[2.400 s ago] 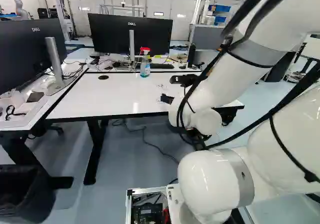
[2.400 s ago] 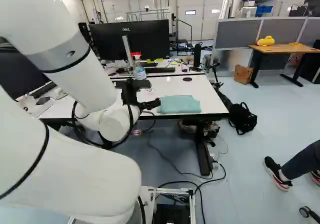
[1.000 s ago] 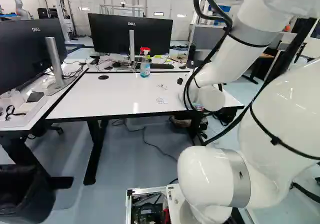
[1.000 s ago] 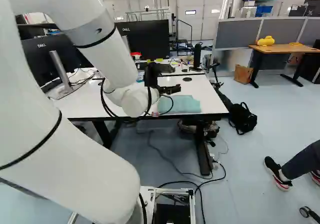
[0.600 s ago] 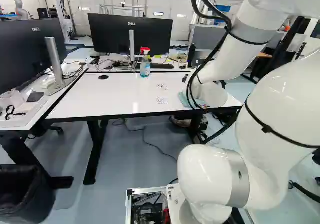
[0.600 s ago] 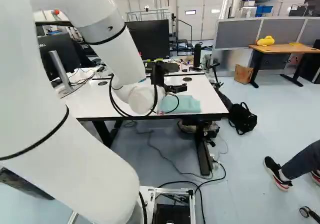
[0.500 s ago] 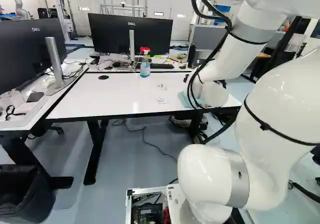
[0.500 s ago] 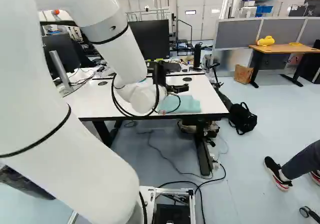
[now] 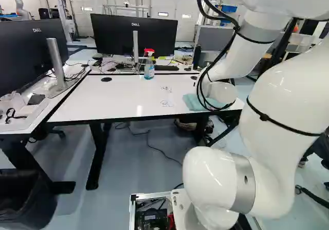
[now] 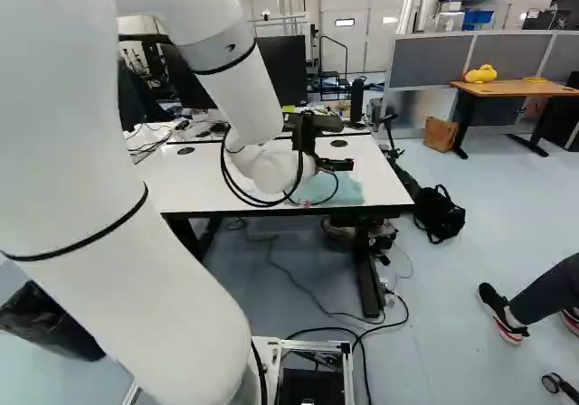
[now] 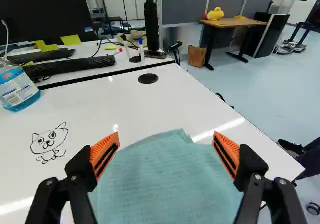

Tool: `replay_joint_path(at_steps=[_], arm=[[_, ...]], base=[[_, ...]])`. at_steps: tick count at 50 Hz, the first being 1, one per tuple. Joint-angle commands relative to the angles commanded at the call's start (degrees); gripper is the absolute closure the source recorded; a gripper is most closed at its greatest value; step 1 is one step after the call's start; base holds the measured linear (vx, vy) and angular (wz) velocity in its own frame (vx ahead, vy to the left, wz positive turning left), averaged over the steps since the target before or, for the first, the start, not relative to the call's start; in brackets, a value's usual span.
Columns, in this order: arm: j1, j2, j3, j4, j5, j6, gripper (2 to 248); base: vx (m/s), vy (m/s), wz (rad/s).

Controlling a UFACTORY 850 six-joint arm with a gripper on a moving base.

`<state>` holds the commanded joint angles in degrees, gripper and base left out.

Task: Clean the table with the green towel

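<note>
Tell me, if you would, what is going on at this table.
A white robot arm has its black, two-fingered gripper with orange pads open at a pale green cloth towel lying on the white rectangular table. It has not gripped the towel, and a black line drawing of a cat on the tabletop is not yet wiped away.

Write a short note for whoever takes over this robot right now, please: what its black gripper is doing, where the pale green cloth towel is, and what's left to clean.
Gripper: open, over the towel, holding nothing.
Towel: lying on the white table, near its right front corner.
Clear spray bottle with blue liquid and red top: standing toward the table's back edge.
Done: gripper lined up, it seems.
Left: grip the towel, wipe off the black line drawings.
</note>
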<state>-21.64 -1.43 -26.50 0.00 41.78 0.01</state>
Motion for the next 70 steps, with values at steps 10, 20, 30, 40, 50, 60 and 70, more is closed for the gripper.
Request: replay_joint_path(at_steps=[10, 20, 30, 40, 50, 60, 70], arm=[[0.00, 0.00, 0.00, 0.00, -2.85, 0.00, 3], [0.00, 0.00, 0.00, 0.00, -5.70, 0.00, 3], [0.00, 0.00, 0.00, 0.00, -8.56, 0.00, 3], [-0.18, -0.49, -0.50, 0.00, -11.41, 0.00, 3], [-0.47, -1.45, -1.51, 0.00, -14.27, 0.00, 3], [-0.77, -2.48, -2.61, 0.00, -16.93, 0.00, 3], [-0.96, -3.40, -3.60, 0.00, -18.38, 0.00, 3]], base=[[0.000, 0.000, 0.000], [0.000, 0.000, 0.000], [0.000, 0.000, 0.000], [0.000, 0.000, 0.000], [0.000, 0.000, 0.000], [0.000, 0.000, 0.000], [0.000, 0.000, 0.000]])
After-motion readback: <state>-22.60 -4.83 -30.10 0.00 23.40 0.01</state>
